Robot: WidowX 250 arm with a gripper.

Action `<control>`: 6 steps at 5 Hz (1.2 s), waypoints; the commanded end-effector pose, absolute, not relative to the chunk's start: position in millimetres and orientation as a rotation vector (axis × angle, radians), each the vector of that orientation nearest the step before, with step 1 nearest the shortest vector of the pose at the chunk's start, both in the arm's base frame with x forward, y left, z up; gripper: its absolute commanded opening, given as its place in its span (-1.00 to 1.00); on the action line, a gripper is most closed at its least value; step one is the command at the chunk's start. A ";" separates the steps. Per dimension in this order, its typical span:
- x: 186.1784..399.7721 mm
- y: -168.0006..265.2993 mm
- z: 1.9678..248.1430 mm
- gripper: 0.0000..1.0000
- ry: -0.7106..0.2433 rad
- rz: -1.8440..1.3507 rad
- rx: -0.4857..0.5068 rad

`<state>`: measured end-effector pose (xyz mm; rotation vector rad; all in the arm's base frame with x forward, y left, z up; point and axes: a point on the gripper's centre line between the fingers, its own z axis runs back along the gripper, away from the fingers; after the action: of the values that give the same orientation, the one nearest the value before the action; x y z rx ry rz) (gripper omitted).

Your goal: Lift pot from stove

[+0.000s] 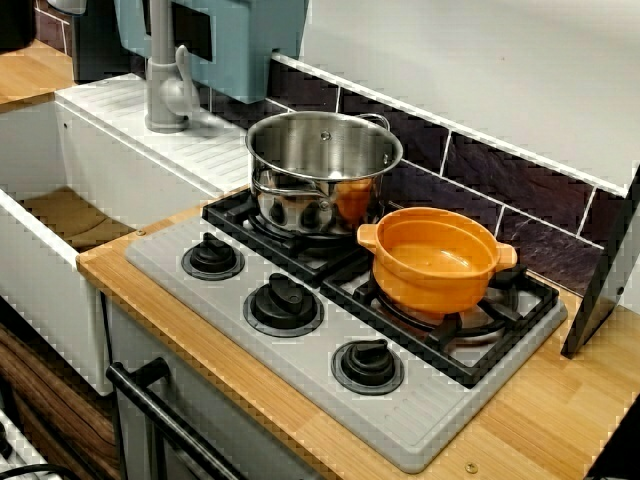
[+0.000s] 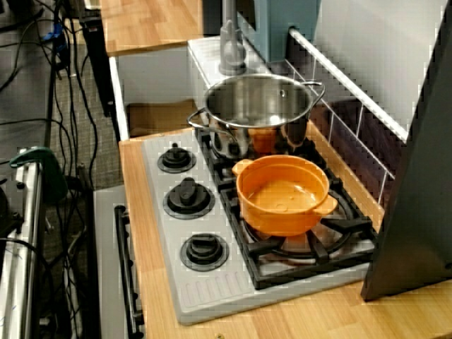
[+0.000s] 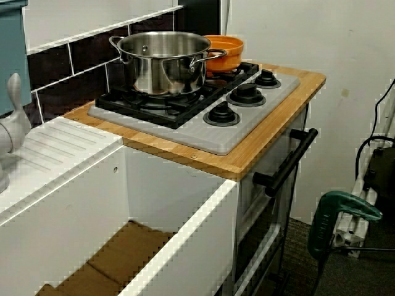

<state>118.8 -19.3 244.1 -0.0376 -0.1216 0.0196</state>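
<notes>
The orange pot [image 1: 435, 260] is wide, shallow and lidless, and it rests upright on the right-hand burner grate of the grey stove [image 1: 430, 420]. Its two small side handles show. The view from the front right shows the pot [image 2: 282, 194] empty on the near burner of the stove [image 2: 212, 289]. In the view from the sink side, the pot [image 3: 225, 49] is mostly hidden behind the steel pot on the stove [image 3: 203, 132]. Part of the dark gripper appears at the top left corner of one view.
A taller shiny steel pot [image 1: 322, 165] stands on the left burner, almost touching the orange pot. Three black knobs [image 1: 285, 300] line the stove's front. A dark slanted panel [image 1: 605, 270] leans at the counter's right end. A white sink with a grey faucet [image 1: 165, 90] lies to the left.
</notes>
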 end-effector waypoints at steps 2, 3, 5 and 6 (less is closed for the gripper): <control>168.8 -39.7 228.7 1.00 -0.109 -0.165 -0.007; 204.8 -59.0 216.8 1.00 -0.085 -0.315 0.008; 252.1 -92.9 191.0 1.00 -0.041 -0.584 -0.017; 277.3 -98.3 185.0 1.00 -0.059 -0.685 -0.006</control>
<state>279.1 -92.3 172.0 -0.0061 -0.0048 -0.6757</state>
